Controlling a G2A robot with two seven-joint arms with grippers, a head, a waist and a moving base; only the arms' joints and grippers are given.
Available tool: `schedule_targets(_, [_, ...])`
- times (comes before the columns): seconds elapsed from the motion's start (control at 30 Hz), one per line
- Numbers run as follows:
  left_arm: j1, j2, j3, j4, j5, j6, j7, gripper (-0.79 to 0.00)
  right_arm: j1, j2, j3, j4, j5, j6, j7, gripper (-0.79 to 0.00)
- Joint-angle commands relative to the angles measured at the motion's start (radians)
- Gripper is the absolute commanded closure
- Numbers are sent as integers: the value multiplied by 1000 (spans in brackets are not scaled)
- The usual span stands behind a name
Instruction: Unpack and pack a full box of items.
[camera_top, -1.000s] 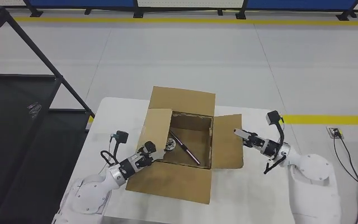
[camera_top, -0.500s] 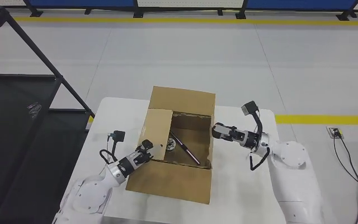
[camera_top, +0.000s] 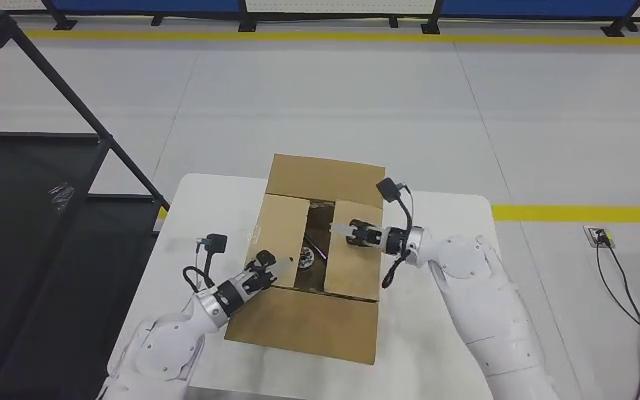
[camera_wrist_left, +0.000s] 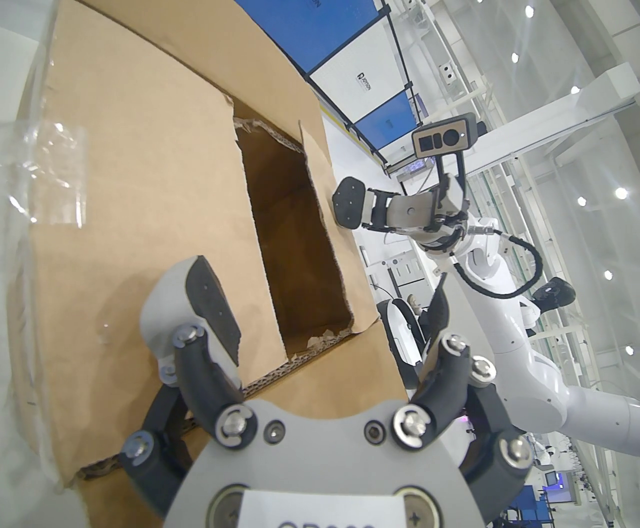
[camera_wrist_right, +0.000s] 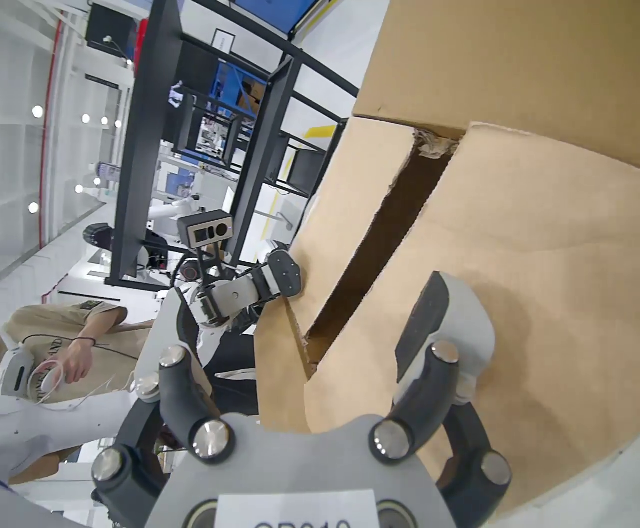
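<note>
Right pincer (camera_top: 340, 229), released, rests on the right flap (camera_top: 355, 265) of the box (camera_top: 305, 325). Left pincer (camera_top: 268, 262), released, sits at the left flap (camera_top: 282, 222). Box stands upright on the counter (camera_top: 195, 200), opening upward, with the flap gap running near-to-far.

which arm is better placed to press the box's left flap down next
Left. The left gripper sits at the near edge of the left flap, while the right gripper rests on the right flap.

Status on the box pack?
Left claw open at left flap. Right claw open, on right flap. Brown cardboard box: side flaps folded inward, gap between; far flap open.
</note>
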Motion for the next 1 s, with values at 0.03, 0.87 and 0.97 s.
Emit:
schedule_targets(0.03, [0,1,3,2,1,0,3,-785,5,-2,-28,6,-38,25,-38,-785])
schedule_targets(0.87, [66,11,-65,-105,-37,-37,87,-785,6,0,-50,2,-78,57,-60,-785])
schedule_targets(0.97, [98,16,-101,-137,-51,-53,95,-785,6,0,-50,2,-78,57,-60,-785])
